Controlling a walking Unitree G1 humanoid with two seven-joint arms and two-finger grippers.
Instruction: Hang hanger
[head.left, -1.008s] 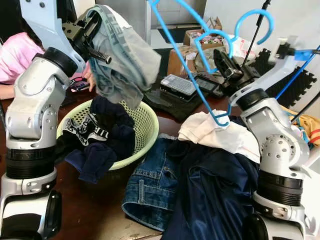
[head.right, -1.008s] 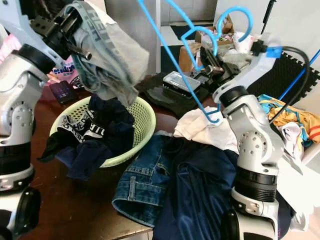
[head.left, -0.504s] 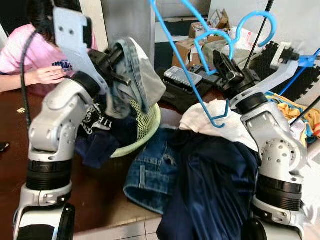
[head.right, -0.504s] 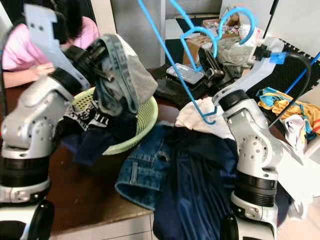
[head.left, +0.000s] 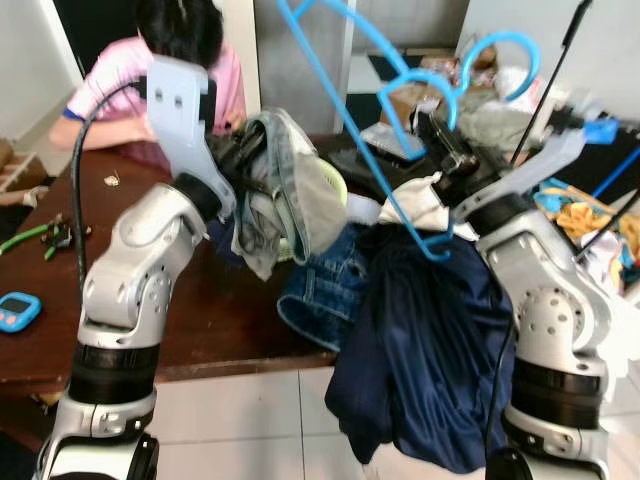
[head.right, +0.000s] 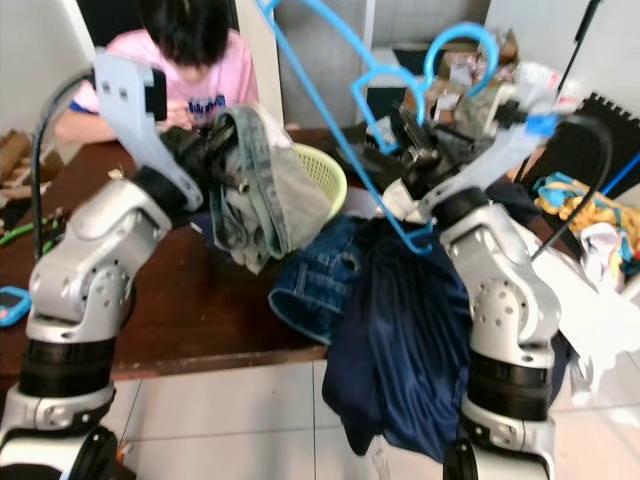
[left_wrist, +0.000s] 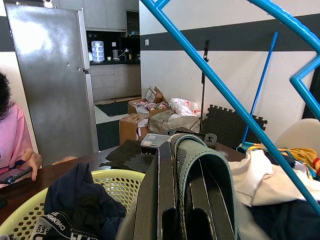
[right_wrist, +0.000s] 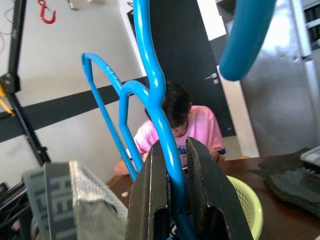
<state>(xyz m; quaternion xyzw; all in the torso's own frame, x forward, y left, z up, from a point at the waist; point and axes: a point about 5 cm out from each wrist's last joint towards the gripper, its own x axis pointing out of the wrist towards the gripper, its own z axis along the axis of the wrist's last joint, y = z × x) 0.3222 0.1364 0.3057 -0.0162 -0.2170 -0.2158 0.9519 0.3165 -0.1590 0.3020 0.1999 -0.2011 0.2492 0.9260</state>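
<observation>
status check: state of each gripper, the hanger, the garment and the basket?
left gripper: shut on grey garment, raised
right gripper: shut on blue hanger
blue hanger: held up, not hung
grey garment: draped from the gripper, off the hanger
green basket: holds dark clothes

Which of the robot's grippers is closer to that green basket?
Left. The left gripper, clamping grey shorts, sits right beside the green basket. The right gripper, holding the blue hanger, is farther off.

Both silver arms are raised with elbows bent, the left tool (left_wrist: 182, 200) and right tool (right_wrist: 172, 200) each clamped closed.
</observation>
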